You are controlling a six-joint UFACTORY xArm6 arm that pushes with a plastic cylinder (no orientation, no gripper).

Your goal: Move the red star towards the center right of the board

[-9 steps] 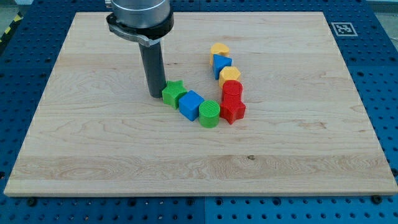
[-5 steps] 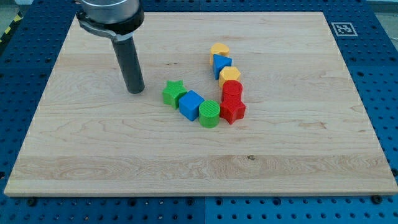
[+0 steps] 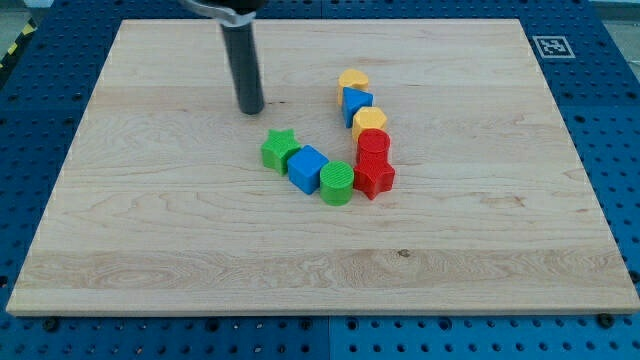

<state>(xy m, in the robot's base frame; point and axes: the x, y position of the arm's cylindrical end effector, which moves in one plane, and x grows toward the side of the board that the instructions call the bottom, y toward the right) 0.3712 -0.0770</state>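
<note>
A: Largest first. Pale wooden board (image 3: 150, 240), visible grain, sitting on a blue perforated table (image 3: 620, 120). Small black-and-white marker tag (image 3: 551, 46) just outside the board's 1 o'clock corner.

B: The arm?

A: Dark, smooth rod coming down from 12 o'clock. My tip (image 3: 250, 110) rests on bare wood, touching nothing and carrying nothing; there are no jaws to open or close. It stands apart from the blocks, at about 11 o'clock from the green star (image 3: 279, 149).

B: Blocks, then.

A: Ribbed plastic, matte, arranged in a curved chain near the board's middle. From the green star: blue cube (image 3: 307, 168), green cylinder (image 3: 337, 183), then the red star (image 3: 374, 178). Each seems to touch its neighbour.

B: And the red star itself?

A: Blunt points, ridged sides, at the chain's lowest bend, roughly 4 o'clock from my tip. A rounded red block (image 3: 373, 144) sits right at its 12 o'clock. Further up: a yellow block (image 3: 369, 120), a blue triangle (image 3: 355, 100), another yellow block (image 3: 352, 78) on top.
</note>
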